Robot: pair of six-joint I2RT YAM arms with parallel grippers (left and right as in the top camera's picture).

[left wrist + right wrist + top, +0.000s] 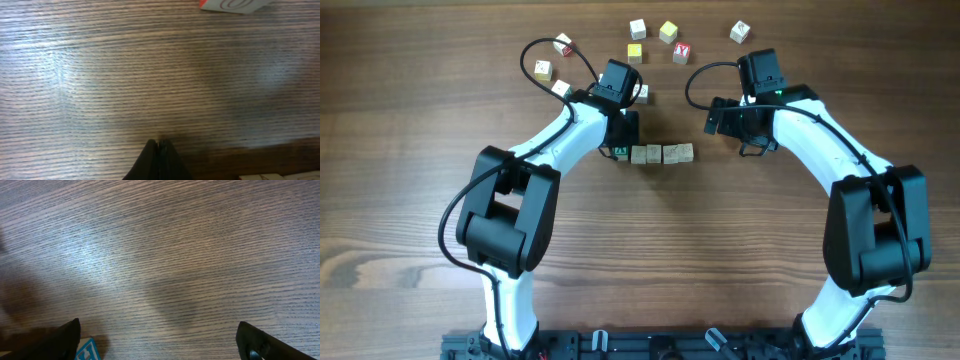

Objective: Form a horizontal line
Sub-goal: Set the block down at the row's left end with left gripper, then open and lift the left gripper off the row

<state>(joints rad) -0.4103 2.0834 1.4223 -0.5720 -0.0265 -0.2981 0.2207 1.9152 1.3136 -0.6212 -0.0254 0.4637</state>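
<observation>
Horizontal line [655,154]: a row of small pale wooden letter cubes set edge to edge, running from the left fingers [151,162] out toward the right fingers [62,339]. Left fingers are pressed together with nothing between them, tips low over the desk [100,90]. From overhead they sit right at the green-faced end cube [620,154]; touching or just above, can't tell. Right fingers are spread wide and empty, just past the row's other end and a bit off its axis. A blue-faced cube [89,351] lies just beside one of them in the wrist view; it shows from overhead as the row's pale-topped right end cube.

Handling, judged:
- **Material:** the cubes look light, hard, stiff and not fragile.
- **Sliding:** smooth faces on smooth wood, so they should slide at a small push.
- **Loose row:** the row is separate pieces, not one body, so it can't be lifted whole. An off-centre push would likely turn a cube and kink the line.
- **Where to hold:** pinch a single cube across two opposite side faces, centred, or it may squirt out. Or press closed fingers flat on an end face and push along the row.

Further out, scattered letter cubes [668,32] with red, yellow and pale faces lie beyond both pairs of fingers, well apart from the row. A red-and-white cube [230,4] lies ahead of the left fingers at the frame edge.
</observation>
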